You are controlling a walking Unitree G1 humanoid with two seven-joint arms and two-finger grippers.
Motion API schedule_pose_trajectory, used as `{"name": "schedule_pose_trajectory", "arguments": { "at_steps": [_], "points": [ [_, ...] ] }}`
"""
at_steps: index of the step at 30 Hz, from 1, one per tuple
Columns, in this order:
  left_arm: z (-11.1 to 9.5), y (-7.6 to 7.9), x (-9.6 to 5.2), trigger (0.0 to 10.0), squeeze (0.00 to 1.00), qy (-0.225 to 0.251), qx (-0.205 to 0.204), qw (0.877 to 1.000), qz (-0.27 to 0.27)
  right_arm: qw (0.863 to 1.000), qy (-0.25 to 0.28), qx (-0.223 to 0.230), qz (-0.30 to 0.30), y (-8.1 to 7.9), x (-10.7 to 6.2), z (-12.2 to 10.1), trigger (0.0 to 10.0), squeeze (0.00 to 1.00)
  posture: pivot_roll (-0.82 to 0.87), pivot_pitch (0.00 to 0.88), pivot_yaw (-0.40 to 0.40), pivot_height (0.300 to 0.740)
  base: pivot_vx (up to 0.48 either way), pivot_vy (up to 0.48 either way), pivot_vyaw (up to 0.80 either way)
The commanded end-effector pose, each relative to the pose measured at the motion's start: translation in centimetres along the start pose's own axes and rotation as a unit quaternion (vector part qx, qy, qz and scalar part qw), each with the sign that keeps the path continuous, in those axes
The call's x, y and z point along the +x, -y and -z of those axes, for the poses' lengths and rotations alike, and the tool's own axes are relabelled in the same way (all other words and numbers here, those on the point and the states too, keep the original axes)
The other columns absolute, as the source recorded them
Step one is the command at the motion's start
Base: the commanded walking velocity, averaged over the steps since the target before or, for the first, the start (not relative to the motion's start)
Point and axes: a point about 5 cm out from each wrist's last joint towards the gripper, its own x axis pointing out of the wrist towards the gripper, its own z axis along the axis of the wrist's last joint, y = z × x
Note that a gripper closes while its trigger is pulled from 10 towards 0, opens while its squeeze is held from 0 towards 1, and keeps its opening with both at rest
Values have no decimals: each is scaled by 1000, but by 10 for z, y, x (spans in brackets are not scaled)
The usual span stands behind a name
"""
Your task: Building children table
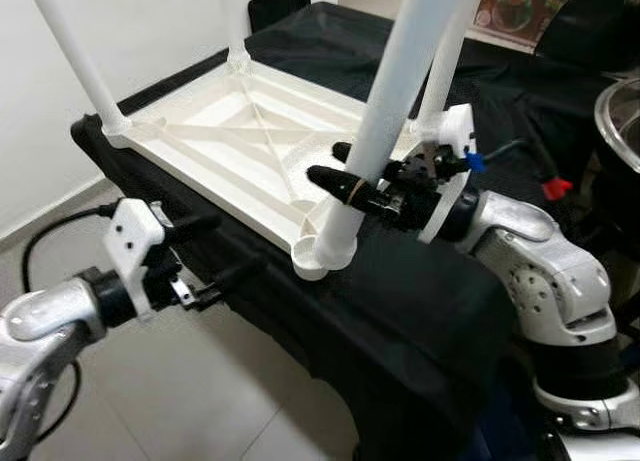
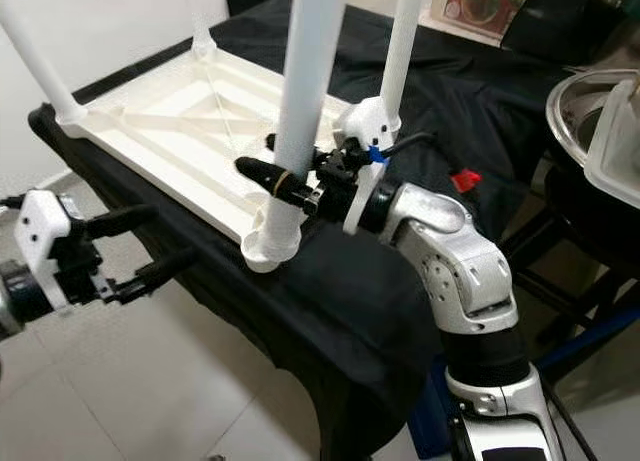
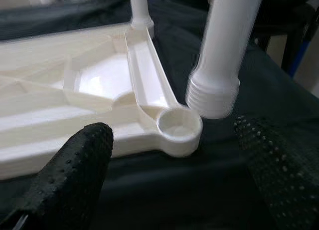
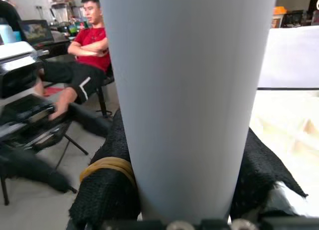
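A white plastic table top [image 1: 240, 131] lies upside down on a black-draped surface [image 1: 420, 311], and three white legs stand up from its far corners. My right gripper [image 1: 325, 161] is shut on a fourth white leg [image 1: 385, 131], held nearly upright at the near corner. In the left wrist view the leg's threaded end [image 3: 214, 93] hangs just beside and above the empty round socket [image 3: 178, 126]. My left gripper [image 1: 240, 243] is open with nothing between its fingers. It sits low at the front edge of the cloth, left of that corner.
A metal bowl [image 1: 620, 111] sits at the right on a black stool beside the cloth, and a small red item [image 1: 557, 188] is on my right arm's cable. A black chair back [image 1: 280, 6] stands behind the table top. Tiled floor [image 1: 200, 401] lies in front. A seated person [image 4: 92, 45] is in the room beyond.
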Motion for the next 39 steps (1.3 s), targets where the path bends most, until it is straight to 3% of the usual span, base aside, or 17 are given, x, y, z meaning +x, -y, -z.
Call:
{"name": "schedule_pose_trajectory", "arguments": {
  "at_steps": [1, 6, 12, 16, 18, 24, 27, 32, 36, 39],
  "points": [
    [-2, 5, -5, 10000, 0, -8, -3, 1000, 20, 999, 7, -15, -35, 1, 8, -3, 10000, 0, 13, 229, -14, 740, 0, 0, 0],
    [0, 18, -7, 10000, 0, -9, -19, 999, 32, 996, 7, -28, -90, 7, 26, -11, 10000, 0, 33, 263, -24, 740, 0, 0, 0],
    [6, 35, -6, 10000, 0, -19, -31, 998, 60, 989, -24, -46, -142, 7, 34, -9, 10000, 0, 30, 279, -26, 740, 0, 0, 0],
    [9, 32, -9, 10000, 0, -32, -16, 998, 47, 983, -49, -66, -166, 8, 36, -10, 10000, 0, 28, 280, -28, 740, 0, 0, 0],
    [9, 24, -13, 10000, 0, -42, 11, 999, 26, 977, -59, -82, -189, 7, 40, -16, 10000, 0, 17, 273, -33, 740, 0, 0, 0],
    [7, 18, -15, 10000, 0, -40, 34, 999, 12, 973, -70, -100, -197, 5, 49, -21, 10000, 0, 5, 259, -45, 740, 0, 0, 0],
    [0, 13, -17, 10000, 0, -29, 51, 998, 10, 978, -109, -99, -148, 11, 58, -10, 10000, 0, -1, 247, -57, 740, 0, 0, 0],
    [-1, 12, -18, 10000, 0, -28, 54, 998, 10, 978, -114, -100, -143, 13, 58, -9, 10000, 0, -2, 246, -58, 740, 0, 0, 0],
    [-4, 8, -23, 10000, 0, -27, 68, 997, 12, 987, -139, -64, -41, 22, 57, 11, 10000, 0, -7, 241, -67, 740, 0, 0, 0],
    [-4, 4, -23, 10000, 0, -24, 72, 997, 1, 987, -155, -42, -2, 22, 53, 22, 10000, 0, -11, 242, -66, 740, 0, 0, 0]
  ]
}}
